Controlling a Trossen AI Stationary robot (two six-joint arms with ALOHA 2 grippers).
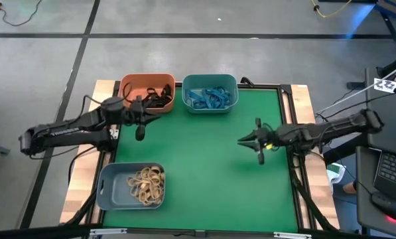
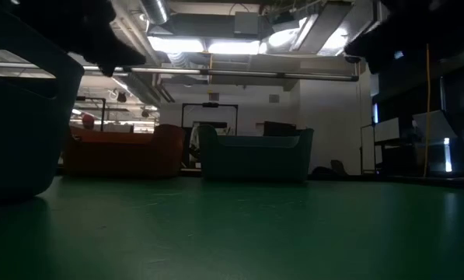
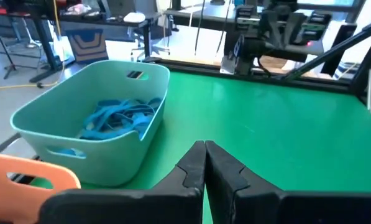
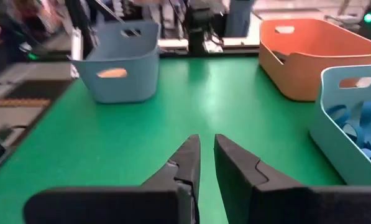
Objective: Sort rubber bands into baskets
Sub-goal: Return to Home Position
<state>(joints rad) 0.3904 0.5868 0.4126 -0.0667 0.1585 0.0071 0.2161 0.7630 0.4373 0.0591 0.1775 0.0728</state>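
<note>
Three baskets stand on the green mat. The orange basket (image 1: 146, 91) at the far left holds black rubber bands (image 1: 158, 97). Beside it, the teal basket (image 1: 210, 93) holds blue rubber bands (image 3: 114, 118). The grey-blue basket (image 1: 131, 184) at the near left holds tan rubber bands (image 1: 148, 184). My left gripper (image 3: 204, 148) is shut and empty. It hangs above the mat just in front of the orange basket and points toward the table's right. My right gripper (image 4: 207, 142) hangs over the right half of the mat and points left. A narrow gap shows between its fingers, with nothing in it.
Bare green mat (image 1: 204, 159) lies between the two grippers and in front of the teal basket. Black cables run along the table's wooden border (image 1: 304, 99). A laptop (image 1: 390, 169) sits off the table's right side.
</note>
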